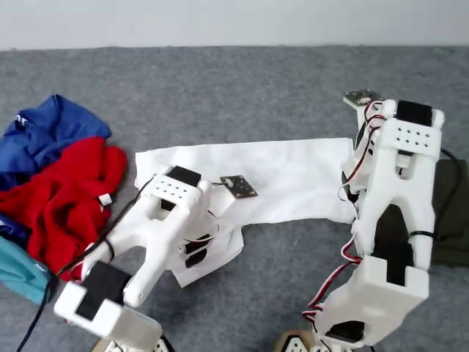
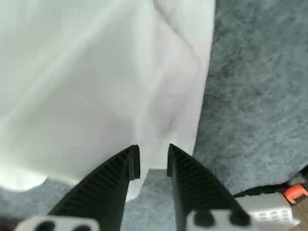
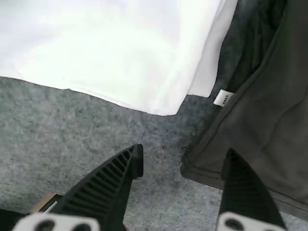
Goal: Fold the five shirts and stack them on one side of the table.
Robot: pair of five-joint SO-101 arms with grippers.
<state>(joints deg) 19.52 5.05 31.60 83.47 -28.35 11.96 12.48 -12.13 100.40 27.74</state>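
Left pincer [image 2: 153,150] is barely parted, its ribbed tips astride the smooth white shirt's [image 2: 96,86] hem. Right pincer [image 3: 184,154] gapes wide and empty over bare felted grey desk [image 3: 57,125], between the white hem and the dark shirt [image 3: 269,96]. Beyond, the red shirt [image 1: 66,191] and blue shirt [image 1: 47,130] lie crumpled at the desk's edge.

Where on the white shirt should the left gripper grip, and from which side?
Take the white shirt at the corner beneath the left gripper, coming from the table beside it. Its edge lies flat and exposed there, so a finger might slip under.
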